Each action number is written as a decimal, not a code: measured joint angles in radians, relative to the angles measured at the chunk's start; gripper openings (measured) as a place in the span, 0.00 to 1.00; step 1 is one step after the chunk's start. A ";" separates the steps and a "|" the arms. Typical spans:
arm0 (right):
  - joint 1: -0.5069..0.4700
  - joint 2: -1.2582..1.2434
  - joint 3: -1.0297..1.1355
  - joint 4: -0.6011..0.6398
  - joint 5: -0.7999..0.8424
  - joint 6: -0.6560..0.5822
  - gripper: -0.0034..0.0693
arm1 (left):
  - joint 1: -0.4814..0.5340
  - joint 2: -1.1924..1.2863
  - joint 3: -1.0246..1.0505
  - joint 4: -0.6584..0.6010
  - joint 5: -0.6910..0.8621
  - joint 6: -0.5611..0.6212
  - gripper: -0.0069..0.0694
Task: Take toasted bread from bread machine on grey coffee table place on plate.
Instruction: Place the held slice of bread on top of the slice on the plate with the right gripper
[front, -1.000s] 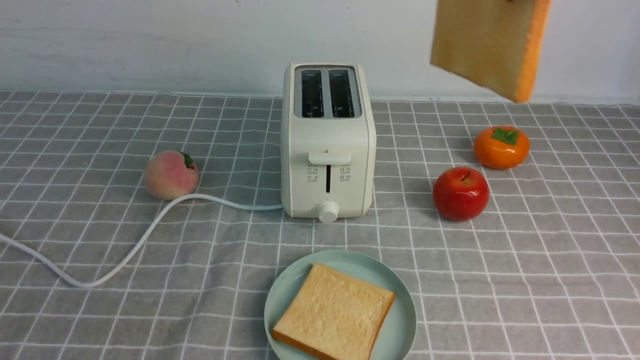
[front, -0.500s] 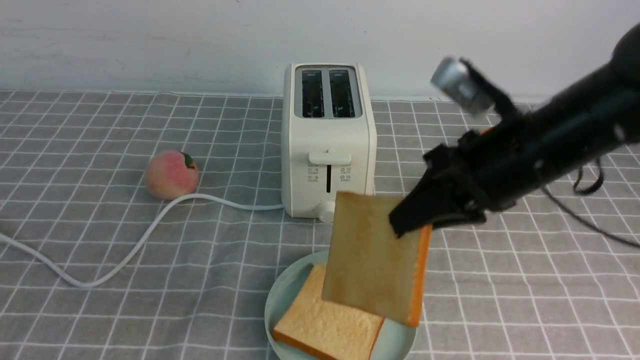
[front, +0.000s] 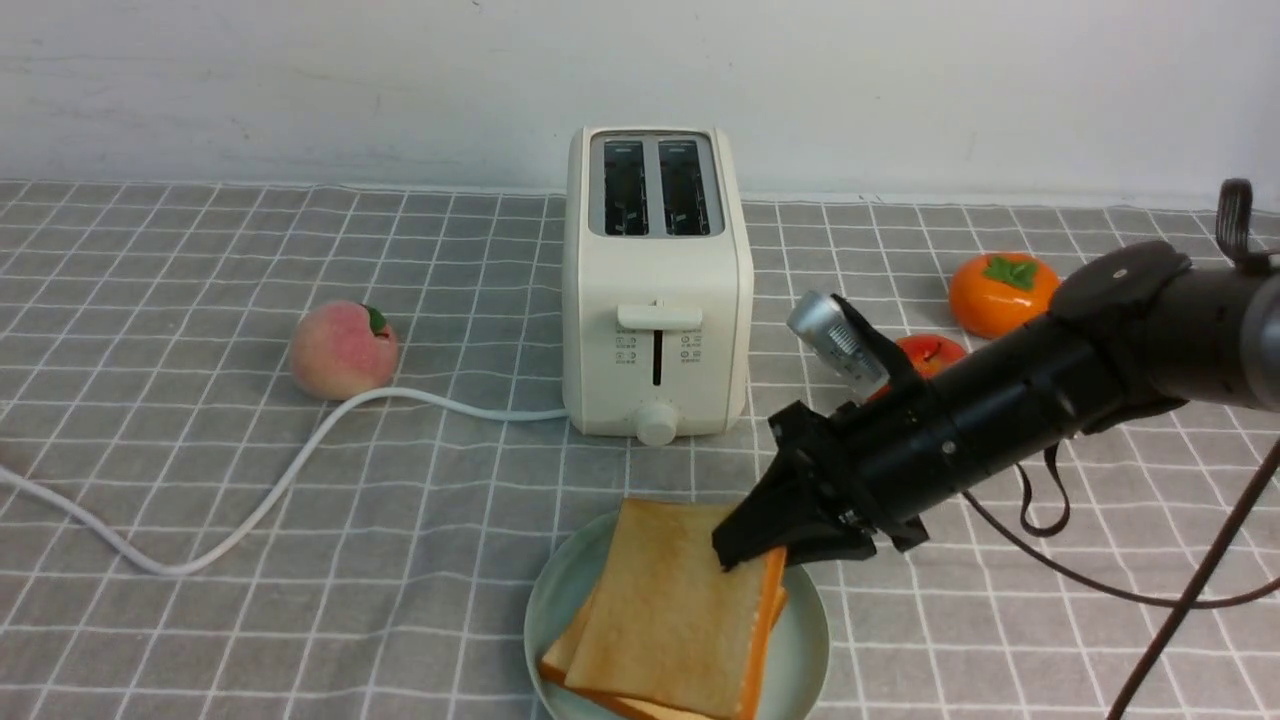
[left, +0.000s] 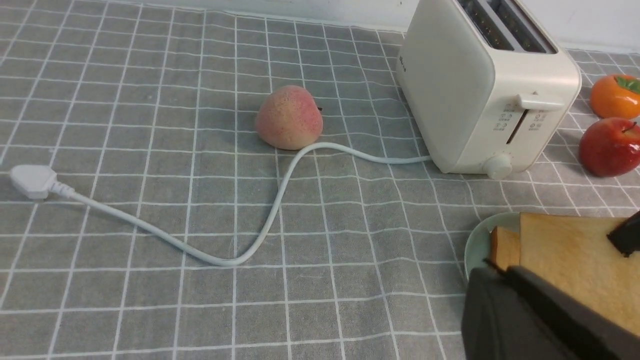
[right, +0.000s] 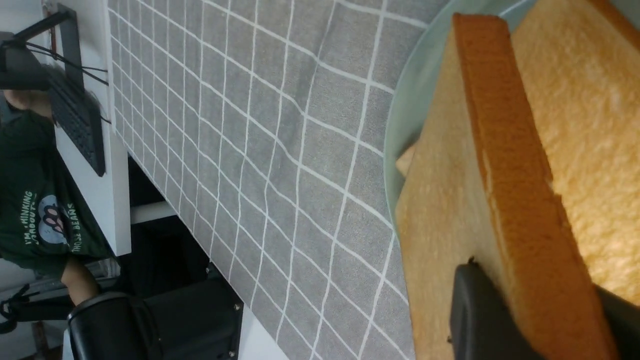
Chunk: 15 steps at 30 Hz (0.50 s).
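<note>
Pinching one of two toast slices (front: 670, 610) over plate (front: 802, 642): right jaws; left jaws unclear.

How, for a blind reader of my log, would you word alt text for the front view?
The right claw grips one toast slice by a corner, tilted over a second slice lying on the mint-green plate. Behind stands the cream toaster, slots empty, on the grey checked table, a peach to its left, an apple and persimmon right.
</note>
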 joint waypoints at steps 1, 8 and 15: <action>0.000 0.000 0.000 -0.009 0.000 0.000 0.34 | 0.000 0.000 0.000 -0.002 0.000 0.000 0.07; 0.000 0.000 -0.033 -0.152 0.014 0.057 0.69 | 0.000 0.000 0.000 -0.022 0.003 0.000 0.07; 0.000 -0.114 -0.203 -0.518 0.063 0.260 0.81 | 0.000 0.000 0.000 -0.030 0.003 0.001 0.07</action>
